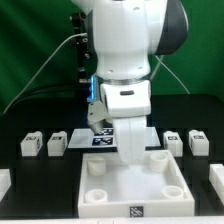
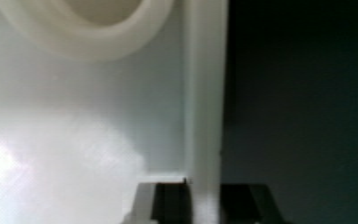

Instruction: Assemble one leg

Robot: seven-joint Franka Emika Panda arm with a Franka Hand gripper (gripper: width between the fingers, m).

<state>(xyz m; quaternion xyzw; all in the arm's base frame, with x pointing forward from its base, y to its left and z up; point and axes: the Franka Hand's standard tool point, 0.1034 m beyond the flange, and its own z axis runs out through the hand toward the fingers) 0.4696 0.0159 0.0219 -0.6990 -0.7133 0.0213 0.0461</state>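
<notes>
- White square plastic tray with round corner sockets (image 1: 100, 208) rests on black table (image 1: 45, 170); claw (image 2: 206, 197) pinches its wall, seemingly to shift it;
- stubby white tagged legs (image 1: 57, 143) lie untouched alongside.

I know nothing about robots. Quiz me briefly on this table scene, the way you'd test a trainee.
1. Count: in the exterior view, how many small tagged blocks like this leg stand in the row, counting both sides of the arm?
2. True or false: the gripper is carrying a leg.
3. Pick one: what sits in the corners of the square tray? A) round sockets B) wheels C) printed tags

Key
1. Four: two on the exterior view's left, two on its right.
2. False. The wrist view shows its fingers on either side of the square tray's thin wall, apparently closed on it.
3. A
</notes>
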